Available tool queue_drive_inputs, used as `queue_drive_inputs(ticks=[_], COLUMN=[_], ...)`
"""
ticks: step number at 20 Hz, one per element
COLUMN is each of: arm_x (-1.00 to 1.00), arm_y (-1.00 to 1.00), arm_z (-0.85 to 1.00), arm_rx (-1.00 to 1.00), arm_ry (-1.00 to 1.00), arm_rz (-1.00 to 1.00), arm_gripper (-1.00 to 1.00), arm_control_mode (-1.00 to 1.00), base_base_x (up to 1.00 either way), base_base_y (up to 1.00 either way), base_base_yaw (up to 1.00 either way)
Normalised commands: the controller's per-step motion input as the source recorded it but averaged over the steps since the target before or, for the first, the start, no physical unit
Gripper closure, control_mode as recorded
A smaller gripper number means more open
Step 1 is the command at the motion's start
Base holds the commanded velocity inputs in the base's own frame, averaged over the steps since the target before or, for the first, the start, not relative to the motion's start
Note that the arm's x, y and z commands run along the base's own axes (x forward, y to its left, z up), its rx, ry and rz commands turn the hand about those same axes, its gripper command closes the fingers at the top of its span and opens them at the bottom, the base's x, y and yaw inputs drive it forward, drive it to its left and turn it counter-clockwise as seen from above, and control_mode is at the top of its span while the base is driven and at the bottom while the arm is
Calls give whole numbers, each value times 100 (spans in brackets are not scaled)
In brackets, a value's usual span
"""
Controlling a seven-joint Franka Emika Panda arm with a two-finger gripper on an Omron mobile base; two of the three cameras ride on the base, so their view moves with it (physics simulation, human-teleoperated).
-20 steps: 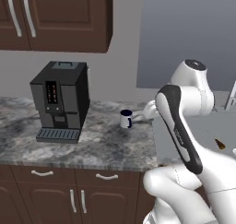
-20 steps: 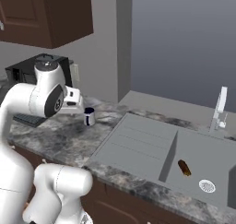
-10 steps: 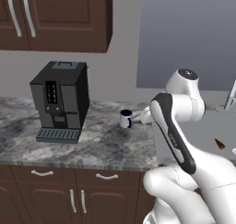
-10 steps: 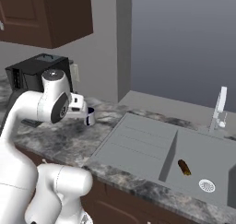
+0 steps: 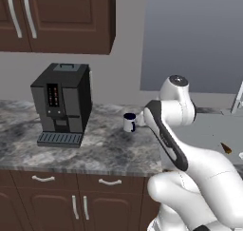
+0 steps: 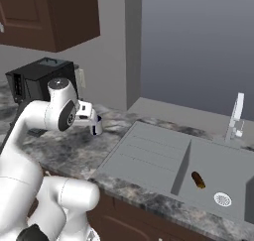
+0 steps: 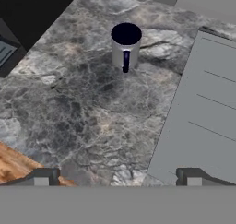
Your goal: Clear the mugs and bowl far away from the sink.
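Tool (image 7: 117, 177) spread wide — hovering above counter (image 7: 92, 108), white mug (image 7: 125, 46) ahead.

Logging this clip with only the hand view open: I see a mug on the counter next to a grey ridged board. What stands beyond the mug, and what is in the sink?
Observer: A black coffee machine stands on the counter, on the far side of the mug from the sink.
Operator: And the basin?
Observer: A small brown object lies in it near the drain; I can't tell what it is.
Operator: Is the claw on the mug?
Observer: No. The claw hangs close beside it, and its fingertips are spread with nothing between them.
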Motion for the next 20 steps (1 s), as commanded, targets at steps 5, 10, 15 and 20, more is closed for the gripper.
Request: queue_drive_inputs(ticks=[5,10,15,20], arm_x=[38,33,24,14], arm_y=[4,0,3,6], arm_z=[-13,-9,-20,-29], arm_rx=[-1,0,0,0], arm_ry=[2,4,1,0], arm_rz=[-4,0,0,0], arm_gripper=[-100,-100,-100,-100], arm_control_mode=[-100,-100,-100,-100], base_base_x=[0,0,0,0], base_base_y=[0,0,0,0], base_base_yaw=[0,0,0,0])
